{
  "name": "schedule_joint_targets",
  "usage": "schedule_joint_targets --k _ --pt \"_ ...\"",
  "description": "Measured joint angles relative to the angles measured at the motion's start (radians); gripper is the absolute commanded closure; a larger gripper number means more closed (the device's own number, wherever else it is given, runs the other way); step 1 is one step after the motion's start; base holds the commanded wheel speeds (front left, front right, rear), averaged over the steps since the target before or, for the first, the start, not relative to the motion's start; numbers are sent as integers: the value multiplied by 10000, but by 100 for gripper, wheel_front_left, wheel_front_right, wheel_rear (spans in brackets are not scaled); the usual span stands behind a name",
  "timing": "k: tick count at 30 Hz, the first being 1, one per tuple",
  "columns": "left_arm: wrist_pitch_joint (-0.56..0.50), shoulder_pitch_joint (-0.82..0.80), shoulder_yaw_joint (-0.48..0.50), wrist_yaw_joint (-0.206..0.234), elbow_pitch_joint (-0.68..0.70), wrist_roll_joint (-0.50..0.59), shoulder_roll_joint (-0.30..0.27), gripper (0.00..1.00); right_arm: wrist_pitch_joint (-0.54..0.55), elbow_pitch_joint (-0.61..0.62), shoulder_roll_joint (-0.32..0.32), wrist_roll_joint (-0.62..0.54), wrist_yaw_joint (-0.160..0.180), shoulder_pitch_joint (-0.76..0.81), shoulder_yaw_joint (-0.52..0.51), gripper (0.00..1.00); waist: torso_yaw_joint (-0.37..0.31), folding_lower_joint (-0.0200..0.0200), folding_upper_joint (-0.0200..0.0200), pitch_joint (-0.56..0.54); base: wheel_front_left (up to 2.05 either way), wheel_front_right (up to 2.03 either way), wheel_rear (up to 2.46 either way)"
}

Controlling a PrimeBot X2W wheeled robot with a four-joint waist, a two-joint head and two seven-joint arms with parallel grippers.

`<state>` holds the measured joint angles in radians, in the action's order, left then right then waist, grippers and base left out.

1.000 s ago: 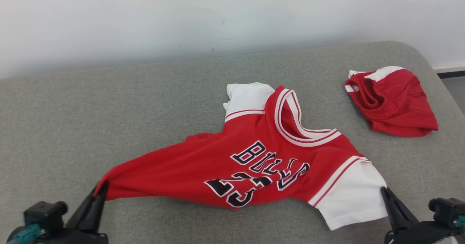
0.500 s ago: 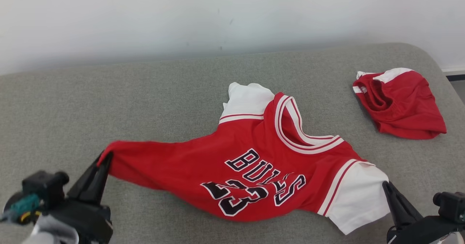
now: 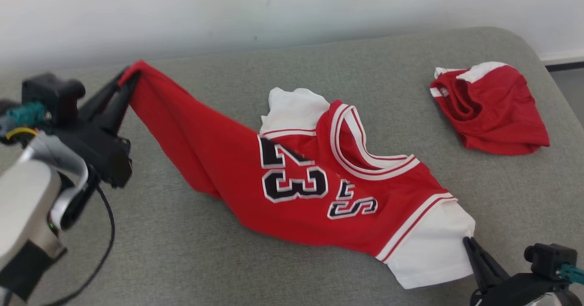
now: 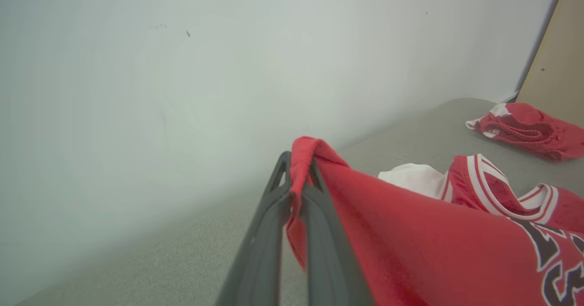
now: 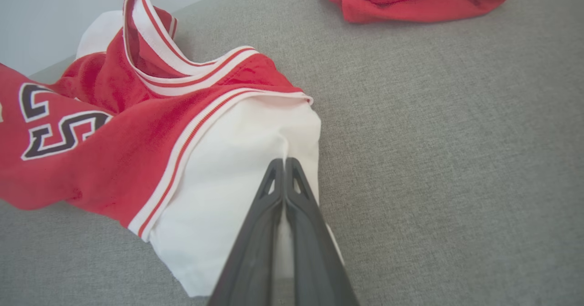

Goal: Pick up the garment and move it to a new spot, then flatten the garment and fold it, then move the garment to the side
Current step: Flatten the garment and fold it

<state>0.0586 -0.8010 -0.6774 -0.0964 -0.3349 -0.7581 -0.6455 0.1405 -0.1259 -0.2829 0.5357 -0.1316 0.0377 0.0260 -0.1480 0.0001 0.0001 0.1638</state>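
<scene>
Ideally the left gripper [image 3: 129, 74], clamped tight on a red corner of the jersey [image 3: 310, 192] at upper left, and the right gripper [image 3: 466, 241], pinched closed on its white sleeve at lower right, pull apart evenly until the mid-frame cloth lies flat.

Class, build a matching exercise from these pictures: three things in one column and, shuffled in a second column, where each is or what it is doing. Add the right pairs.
Column one
1. left gripper
2. right gripper
3. crumpled red garment

Column two
a. lies apart near the far right end of the grey surface
b. shut on the white sleeve of the jersey
c. shut on a red corner of the jersey, held above the grey surface

Pairs: 1-c, 2-b, 3-a
</scene>
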Motion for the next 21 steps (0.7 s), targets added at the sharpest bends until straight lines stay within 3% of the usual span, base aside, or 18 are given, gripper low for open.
schedule_joint_targets --k 9,14,17,18,19,20,21 --pt "115 -2303 -247 -234 -2109 428 462 100 -449 -594 56 316 -2 -741 848 100 -654 1 0 750 0 0 0" --pt "274 -2599 -838 -286 -3557 543 1174 100 -836 -1072 151 407 -2 -1284 1457 100 -987 2 1 1184 0 0 0" --pt "585 -2752 -1074 -328 -4266 663 1300 100 -1149 -1313 224 451 -2 -1595 1781 100 -1170 1 1 1352 0 0 0" --pt "731 -2787 -1127 -328 -4454 702 1350 100 -1296 -1384 224 449 -2 -1666 1810 83 -1220 1 0 1389 0 0 0" --pt "907 -2850 -1177 -330 -4638 704 1402 72 -1457 -1446 219 449 -2 -1752 1866 49 -1263 1 1 1418 0 0 0" --pt "1057 -2894 -1231 -330 -4753 721 1438 24 -1570 -1498 215 451 0 -1798 1889 0 -1286 1 1 1426 0 0 0" --pt "1174 -2894 -1277 -341 -4924 731 1484 0 -1674 -1530 209 456 -2 -1817 1921 0 -1292 2 1 1410 0 0 0"
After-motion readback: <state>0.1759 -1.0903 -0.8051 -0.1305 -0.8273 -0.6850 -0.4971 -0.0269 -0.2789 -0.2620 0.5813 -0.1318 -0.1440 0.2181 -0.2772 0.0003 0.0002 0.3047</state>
